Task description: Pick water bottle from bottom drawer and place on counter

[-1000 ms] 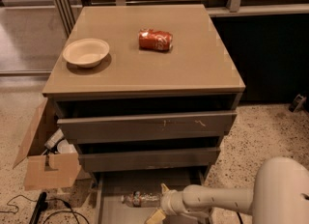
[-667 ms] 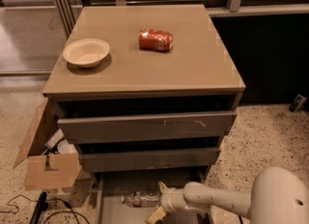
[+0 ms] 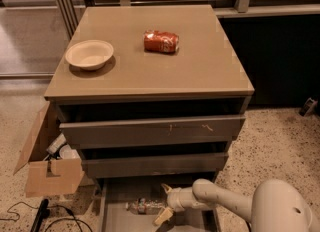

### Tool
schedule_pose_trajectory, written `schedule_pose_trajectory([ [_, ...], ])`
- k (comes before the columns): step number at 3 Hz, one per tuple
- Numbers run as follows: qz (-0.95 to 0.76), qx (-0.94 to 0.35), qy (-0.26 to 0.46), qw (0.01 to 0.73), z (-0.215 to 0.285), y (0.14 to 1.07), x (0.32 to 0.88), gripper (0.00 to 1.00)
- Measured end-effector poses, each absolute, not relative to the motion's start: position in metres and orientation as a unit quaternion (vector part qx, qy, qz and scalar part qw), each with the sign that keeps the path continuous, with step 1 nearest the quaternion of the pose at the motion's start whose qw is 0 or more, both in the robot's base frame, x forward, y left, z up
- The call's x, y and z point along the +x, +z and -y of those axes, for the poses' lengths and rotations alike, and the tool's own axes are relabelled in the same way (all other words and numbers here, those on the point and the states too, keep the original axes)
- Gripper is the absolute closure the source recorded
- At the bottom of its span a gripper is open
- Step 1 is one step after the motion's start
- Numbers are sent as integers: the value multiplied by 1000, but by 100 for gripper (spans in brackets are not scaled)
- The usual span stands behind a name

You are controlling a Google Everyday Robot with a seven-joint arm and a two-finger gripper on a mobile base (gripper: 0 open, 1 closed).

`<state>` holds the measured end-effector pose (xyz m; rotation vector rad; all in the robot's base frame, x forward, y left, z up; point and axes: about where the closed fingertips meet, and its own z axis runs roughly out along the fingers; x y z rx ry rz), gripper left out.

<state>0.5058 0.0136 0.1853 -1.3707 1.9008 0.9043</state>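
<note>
Logging position of cream-white two-finger gripper point(image 3: 161, 204): low inside the wide, shallow grey bottom drawer point(image 3: 122, 222), well below the glossy tan-beige counter top point(image 3: 200, 71). Fingers spread, one toward the cabinet side, one toward the camera side; nothing pinched.

Small clear plastic water bottle with dark label band point(image 3: 141, 206): on its side on the drawer floor, directly ahead of the fingertips, toward the left of the camera view. Long axis left-right, roughly in line with the forearm, not across it. Near end of bottle at or just within the mouth of the fingers; cannot tell whether touching.

Judged: end-on approach. Need to advance along the bottle's length toward the label band before closing. Risk if closed at this depth: catching only the bottom end and squirting it out along the floor.

Counter above and behind the gripper. On it, far back from the tool: crushed red soda can point(image 3: 161, 41), round cream bowl point(image 3: 89, 54) to its left.
</note>
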Motion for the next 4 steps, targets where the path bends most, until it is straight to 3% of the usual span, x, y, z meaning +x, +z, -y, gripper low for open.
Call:
schedule_pose_trajectory([
  [4,-703,-558,306,316,-23,168,506,0],
])
